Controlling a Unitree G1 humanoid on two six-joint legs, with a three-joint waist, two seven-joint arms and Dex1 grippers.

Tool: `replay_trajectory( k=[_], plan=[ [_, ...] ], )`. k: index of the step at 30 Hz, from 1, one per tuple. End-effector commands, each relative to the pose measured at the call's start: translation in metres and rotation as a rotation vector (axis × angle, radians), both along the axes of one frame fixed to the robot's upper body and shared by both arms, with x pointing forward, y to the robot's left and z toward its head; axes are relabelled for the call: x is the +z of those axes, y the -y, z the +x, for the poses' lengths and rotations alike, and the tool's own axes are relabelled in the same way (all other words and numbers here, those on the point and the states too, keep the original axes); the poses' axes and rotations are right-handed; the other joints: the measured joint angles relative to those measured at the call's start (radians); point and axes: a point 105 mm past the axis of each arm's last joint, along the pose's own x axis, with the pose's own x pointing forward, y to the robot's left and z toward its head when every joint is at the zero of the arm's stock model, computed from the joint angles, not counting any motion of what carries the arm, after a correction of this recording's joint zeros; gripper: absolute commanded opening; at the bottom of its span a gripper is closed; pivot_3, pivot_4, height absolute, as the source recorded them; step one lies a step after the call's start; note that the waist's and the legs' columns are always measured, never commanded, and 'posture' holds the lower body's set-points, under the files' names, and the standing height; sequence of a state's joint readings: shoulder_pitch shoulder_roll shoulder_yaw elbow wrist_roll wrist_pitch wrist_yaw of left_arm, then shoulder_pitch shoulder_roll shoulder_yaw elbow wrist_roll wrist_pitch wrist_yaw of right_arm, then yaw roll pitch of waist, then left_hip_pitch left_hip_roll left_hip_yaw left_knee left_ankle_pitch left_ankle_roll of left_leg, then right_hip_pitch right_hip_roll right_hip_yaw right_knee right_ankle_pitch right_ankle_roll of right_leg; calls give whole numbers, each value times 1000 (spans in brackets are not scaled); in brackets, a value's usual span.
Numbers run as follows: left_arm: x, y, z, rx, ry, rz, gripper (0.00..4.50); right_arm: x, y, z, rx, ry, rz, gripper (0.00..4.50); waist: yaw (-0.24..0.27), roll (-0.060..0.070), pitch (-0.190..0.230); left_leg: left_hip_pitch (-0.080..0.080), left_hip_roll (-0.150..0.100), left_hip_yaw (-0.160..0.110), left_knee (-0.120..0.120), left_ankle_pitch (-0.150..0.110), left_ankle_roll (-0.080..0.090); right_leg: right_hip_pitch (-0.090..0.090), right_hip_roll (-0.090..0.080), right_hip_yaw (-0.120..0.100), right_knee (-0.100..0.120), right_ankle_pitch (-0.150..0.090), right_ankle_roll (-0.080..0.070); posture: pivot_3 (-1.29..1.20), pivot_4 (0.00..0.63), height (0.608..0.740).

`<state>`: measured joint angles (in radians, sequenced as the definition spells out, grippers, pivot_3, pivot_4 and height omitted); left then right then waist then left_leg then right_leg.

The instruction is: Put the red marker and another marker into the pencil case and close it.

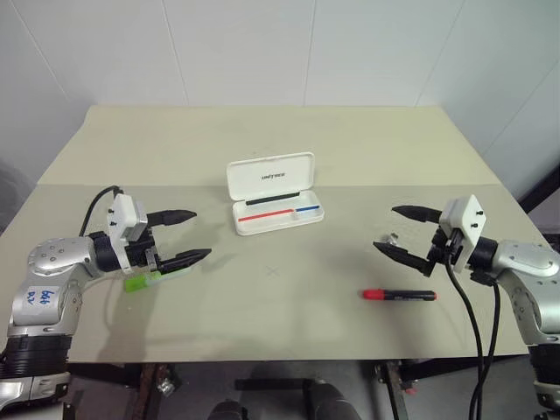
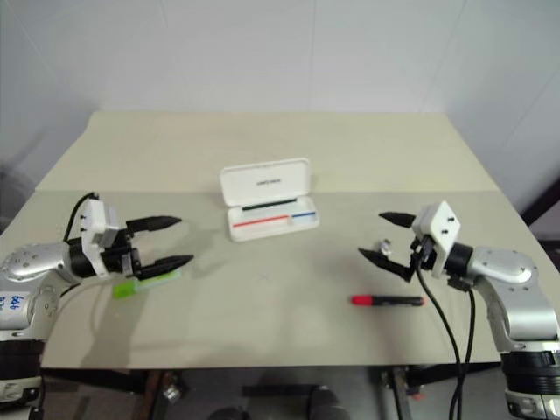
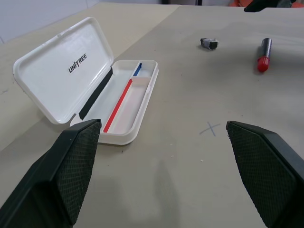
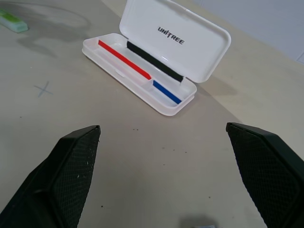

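1. Here, from the head camera, you have the case (image 1: 275,194) at the table's (image 1: 262,140) centre, lid propped back toward 12 o'clock and the tray facing you, so both pens can drop straight in. The left claw (image 1: 179,235) hangs at about 8 o'clock from the case, jaws spread wide and holding nothing; the highlighter (image 1: 143,281) lies just under it, partly hidden by the lower finger. The right claw (image 1: 402,231) sits at about 4 o'clock from the case, also wide open and empty, with the red marker (image 1: 400,295) lying flat on the table below it, cap toward the centre. Each arm looks staged over its own pen.

2. Next, the left wrist camera shows you the open case, its red and blue stripes bare and the tray empty. A small grey object (image 3: 209,43) rests near the marker's red cap; I cannot tell what it is. A pencilled cross (image 3: 209,128) marks the table between the case and the marker.

3. Last, the right wrist camera looks across at the same empty tray, highlighter at the far edge. Nothing blocks either path to the case; only the small grey piece lies close to your right claw's reach.
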<state>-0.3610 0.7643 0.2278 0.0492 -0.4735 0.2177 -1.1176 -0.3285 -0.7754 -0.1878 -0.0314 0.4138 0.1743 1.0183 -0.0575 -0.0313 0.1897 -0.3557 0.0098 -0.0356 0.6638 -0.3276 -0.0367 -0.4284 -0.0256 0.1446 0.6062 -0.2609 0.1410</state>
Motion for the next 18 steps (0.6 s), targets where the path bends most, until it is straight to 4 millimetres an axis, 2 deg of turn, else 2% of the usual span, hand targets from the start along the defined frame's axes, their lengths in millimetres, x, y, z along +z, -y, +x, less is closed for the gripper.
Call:
replay_trajectory(
  k=[1, 5, 11, 16, 18],
  plan=[
    [16, -7, 0, 6, 51, 19, 4480, 22, 3, -2, -1, 73, -6, 4500, 0, 0, 0, 0, 0, 0, 0, 0, 0, 0, 0, 0, 0, 0, 0, 0, 150, 740],
    [10, -8, 1, -7, 45, 46, 4480, 26, 4, -4, 18, 79, -23, 4500, 0, 0, 0, 0, 0, 0, 0, 0, 0, 0, 0, 0, 0, 0, 0, 0, 150, 740],
    [15, -15, 13, -1, 42, 74, 4480, 30, 3, -3, 18, 72, -24, 4500, 1, 0, 0, 0, 0, -1, 0, 0, 0, 0, 0, -1, 0, 0, 0, 0, 150, 740],
    [5, -12, 20, -40, 1, 102, 4480, 27, -15, -4, 55, 66, -4, 4500, 1, 0, 0, -1, 0, -1, 0, 0, 0, 0, 0, -1, 1, 0, 0, 0, 150, 740],
    [1, -5, 24, -58, -6, 104, 4087, 26, -25, -6, 83, 61, 13, 4500, 0, 0, 0, -1, 0, -1, 0, 0, 0, 0, 0, -1, 2, 0, 0, 0, 150, 740]
  ],
)
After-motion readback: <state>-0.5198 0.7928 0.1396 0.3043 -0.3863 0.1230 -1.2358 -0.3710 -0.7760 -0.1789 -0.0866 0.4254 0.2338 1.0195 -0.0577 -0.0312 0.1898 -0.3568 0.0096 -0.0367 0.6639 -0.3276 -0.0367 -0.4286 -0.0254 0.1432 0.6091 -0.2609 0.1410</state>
